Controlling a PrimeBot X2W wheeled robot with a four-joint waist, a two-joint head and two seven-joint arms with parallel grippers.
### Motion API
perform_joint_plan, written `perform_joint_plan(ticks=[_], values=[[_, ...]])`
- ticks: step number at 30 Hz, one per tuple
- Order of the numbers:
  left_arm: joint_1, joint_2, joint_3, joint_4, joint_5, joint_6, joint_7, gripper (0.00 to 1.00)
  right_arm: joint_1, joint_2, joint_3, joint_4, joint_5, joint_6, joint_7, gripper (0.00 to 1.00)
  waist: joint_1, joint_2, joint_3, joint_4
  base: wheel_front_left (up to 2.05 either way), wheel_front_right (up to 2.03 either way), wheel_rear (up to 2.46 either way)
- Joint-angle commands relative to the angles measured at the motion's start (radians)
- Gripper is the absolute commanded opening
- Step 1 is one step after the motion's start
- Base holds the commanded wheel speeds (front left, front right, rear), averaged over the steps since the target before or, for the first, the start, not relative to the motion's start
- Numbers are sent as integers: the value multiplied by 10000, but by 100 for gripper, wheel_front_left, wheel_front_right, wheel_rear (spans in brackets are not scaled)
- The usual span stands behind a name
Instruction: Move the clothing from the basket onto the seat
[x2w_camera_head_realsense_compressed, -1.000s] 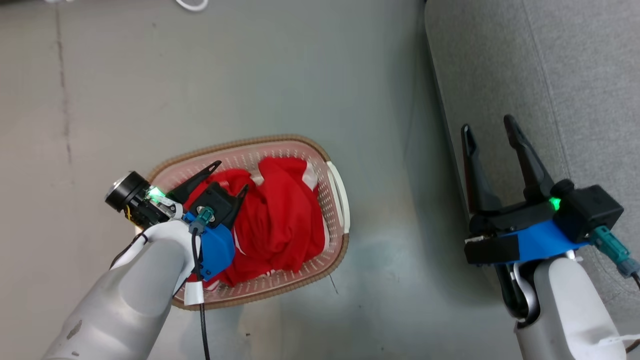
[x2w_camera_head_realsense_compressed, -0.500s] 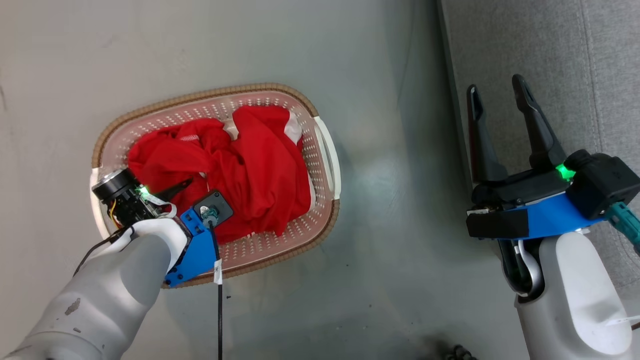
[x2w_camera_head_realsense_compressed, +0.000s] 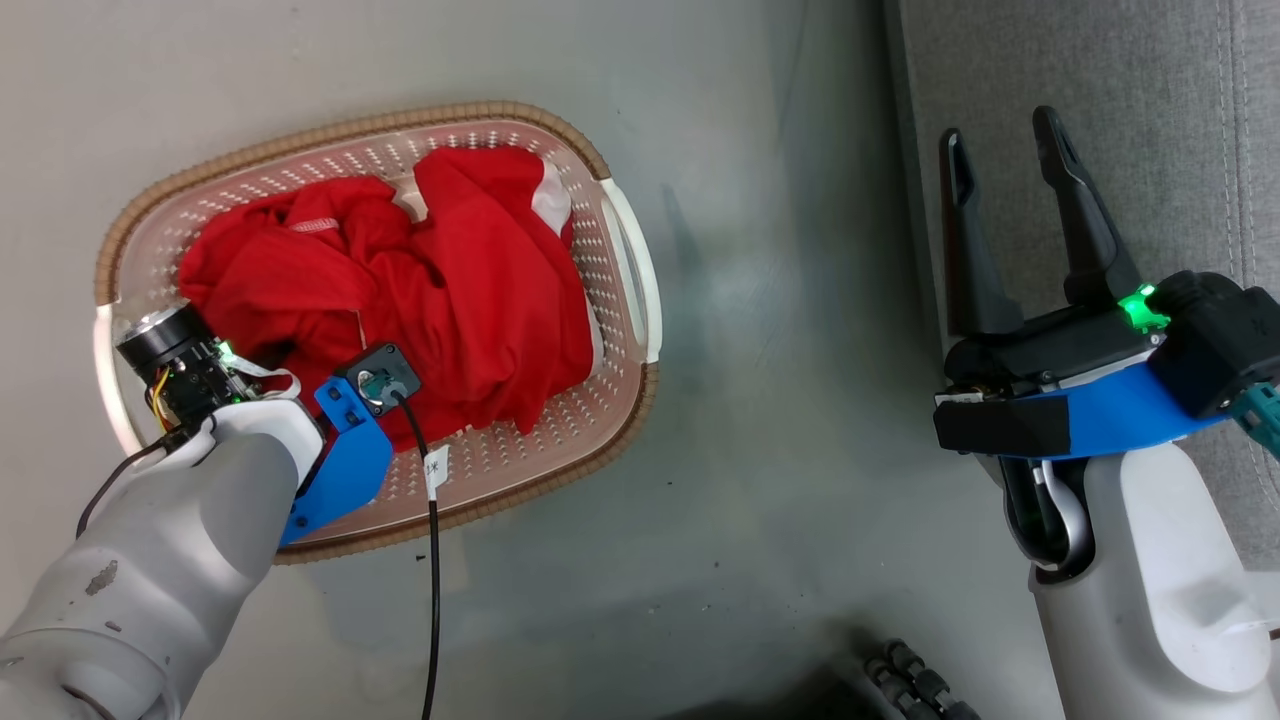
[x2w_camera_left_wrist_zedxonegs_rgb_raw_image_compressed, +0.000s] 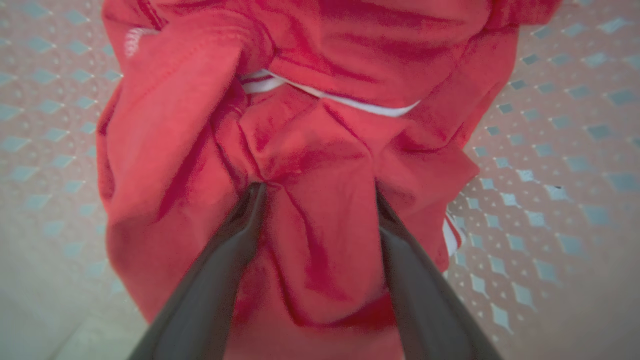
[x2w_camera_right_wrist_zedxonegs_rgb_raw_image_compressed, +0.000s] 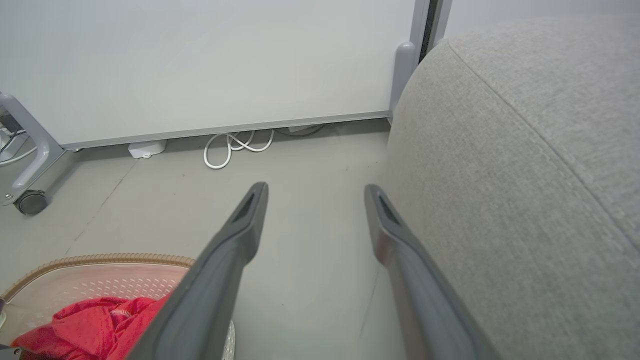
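The clothing (x2w_camera_head_realsense_compressed: 450, 270) is a crumpled bright red heap with white trim, lying in the basket (x2w_camera_head_realsense_compressed: 350, 125) on the floor at the left of the head view. My left arm reaches down into the basket's near-left end. In the left wrist view my left gripper (x2w_camera_left_wrist_zedxonegs_rgb_raw_image_compressed: 317, 187) is open, its fingertips pressed into the clothing (x2w_camera_left_wrist_zedxonegs_rgb_raw_image_compressed: 320, 150) with a fold of fabric between the spread fingers. My right gripper (x2w_camera_head_realsense_compressed: 1000, 125) hangs open and empty at the right, over the edge of the grey seat (x2w_camera_head_realsense_compressed: 1100, 60). The right wrist view has the right gripper (x2w_camera_right_wrist_zedxonegs_rgb_raw_image_compressed: 315, 189) above bare floor, beside the seat (x2w_camera_right_wrist_zedxonegs_rgb_raw_image_compressed: 525, 150).
A black cable (x2w_camera_head_realsense_compressed: 432, 600) trails from my left wrist across the basket's near rim. A white coiled cable (x2w_camera_right_wrist_zedxonegs_rgb_raw_image_compressed: 235, 147) and a caster wheel (x2w_camera_right_wrist_zedxonegs_rgb_raw_image_compressed: 31, 202) lie by the far wall. Grey floor separates basket and seat. A dark ribbed part (x2w_camera_head_realsense_compressed: 910, 680) sits at the bottom edge.
The head camera has come lower and closer, so the basket looks larger and has shifted up and left. My left gripper has tipped downward and sunk into the clothing, its fingers now hidden under the wrist. The right gripper stays open.
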Motion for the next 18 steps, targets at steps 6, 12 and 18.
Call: perform_joint_plan(ticks=[6, 12, 18], values=[[-268, 59, -74, 64, 155, -7, 791, 64, -230, -18, -3, -130, 114, 1, -35, 100, -1, 0, 291, -162, 0, 0, 0], [-399, -43, -86, -164, 236, -7, 1127, 0, -259, -18, -60, -147, 144, 1, -35, 100, -1, 0, 275, -144, 0, 0, 0], [-333, -134, -87, -511, -88, -7, 809, 0, -183, -18, -155, -75, 60, 2, -35, 100, -1, 0, -167, -16, 0, 0, 0]])
